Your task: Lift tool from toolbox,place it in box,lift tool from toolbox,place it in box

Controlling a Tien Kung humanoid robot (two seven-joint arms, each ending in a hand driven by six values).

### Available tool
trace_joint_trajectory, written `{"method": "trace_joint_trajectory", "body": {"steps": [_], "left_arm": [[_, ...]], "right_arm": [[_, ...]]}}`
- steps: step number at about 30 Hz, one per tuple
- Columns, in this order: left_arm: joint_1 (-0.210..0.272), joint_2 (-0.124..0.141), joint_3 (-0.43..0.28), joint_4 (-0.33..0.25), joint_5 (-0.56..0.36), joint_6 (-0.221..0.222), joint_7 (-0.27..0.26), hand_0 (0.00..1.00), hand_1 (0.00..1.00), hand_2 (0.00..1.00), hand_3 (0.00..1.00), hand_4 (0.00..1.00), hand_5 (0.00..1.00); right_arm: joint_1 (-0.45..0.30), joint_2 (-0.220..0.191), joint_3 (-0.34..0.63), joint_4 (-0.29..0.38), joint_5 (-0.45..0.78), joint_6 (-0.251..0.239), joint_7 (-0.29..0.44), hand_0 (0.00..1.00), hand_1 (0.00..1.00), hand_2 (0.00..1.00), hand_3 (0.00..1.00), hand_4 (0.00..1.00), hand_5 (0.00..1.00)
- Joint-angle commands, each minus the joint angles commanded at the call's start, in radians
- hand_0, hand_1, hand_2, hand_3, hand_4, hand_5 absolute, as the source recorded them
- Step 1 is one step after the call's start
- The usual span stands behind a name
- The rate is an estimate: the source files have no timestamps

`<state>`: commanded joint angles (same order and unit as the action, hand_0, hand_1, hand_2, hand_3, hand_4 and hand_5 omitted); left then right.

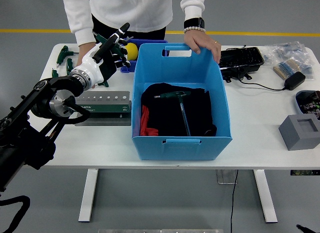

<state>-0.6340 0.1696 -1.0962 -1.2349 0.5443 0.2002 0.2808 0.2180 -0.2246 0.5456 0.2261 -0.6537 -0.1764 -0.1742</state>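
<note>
A blue box (pixel 181 124), green toolbox (pixel 102 103), green-handled tool (pixel 179 98) and yellow ball (pixel 131 50) were observed.

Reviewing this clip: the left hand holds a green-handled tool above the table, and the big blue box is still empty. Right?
Not quite. The head view shows the blue box already holds a green T-handle tool lying on black cloth. The rest stands: the left hand grips a green-handled tool above the table.
</note>
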Motion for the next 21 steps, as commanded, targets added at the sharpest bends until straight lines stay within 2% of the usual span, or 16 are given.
{"method": "trace_joint_trajectory", "body": {"steps": [4,5,10,11,13,16,17,21], "left_arm": [[-0.001,-0.001,0.0,-0.003,0.012,0.004,0.003,0.079,0.08,0.177,0.191,0.847,0.152],[-0.001,-0.001,0.001,-0.003,0.014,0.005,0.003,0.064,0.058,0.155,0.17,0.814,0.118],[-0.003,-0.003,0.017,-0.003,0.05,0.032,-0.006,0.064,0.058,0.155,0.17,0.814,0.118],[-0.004,-0.004,0.022,-0.004,0.061,0.035,-0.01,0.041,0.015,0.1,0.138,0.786,0.177],[-0.006,-0.004,0.032,-0.006,0.085,0.039,-0.021,0.041,0.015,0.1,0.138,0.786,0.177],[-0.014,-0.003,0.055,-0.014,0.151,0.031,-0.05,0.041,0.015,0.1,0.138,0.786,0.177],[-0.018,-0.002,0.066,-0.016,0.174,0.025,-0.064,0.036,0.008,0.096,0.131,0.767,0.214],[-0.043,0.003,0.14,-0.011,0.324,-0.016,-0.147,0.036,0.008,0.096,0.131,0.767,0.214]], "right_arm": [[0.001,-0.001,0.0,0.0,-0.001,0.0,0.0,0.618,0.6,0.669,0.542,0.774,0.645],[0.001,-0.001,0.0,0.0,0.0,0.0,0.0,0.619,0.6,0.669,0.542,0.775,0.646],[0.003,-0.003,-0.002,0.001,0.001,0.0,0.001,0.619,0.6,0.669,0.542,0.775,0.646],[0.003,-0.003,-0.002,0.001,0.002,-0.001,0.001,0.618,0.6,0.669,0.543,0.775,0.645],[0.004,-0.004,-0.003,0.001,0.003,-0.001,0.001,0.618,0.6,0.669,0.543,0.775,0.645],[0.004,-0.005,-0.003,0.001,0.003,-0.001,0.001,0.618,0.6,0.669,0.543,0.775,0.645],[0.004,-0.005,-0.003,0.001,0.005,-0.001,0.001,0.618,0.6,0.669,0.542,0.776,0.645],[0.0,-0.005,-0.003,0.001,0.005,-0.002,0.001,0.618,0.6,0.669,0.542,0.776,0.645]]}}
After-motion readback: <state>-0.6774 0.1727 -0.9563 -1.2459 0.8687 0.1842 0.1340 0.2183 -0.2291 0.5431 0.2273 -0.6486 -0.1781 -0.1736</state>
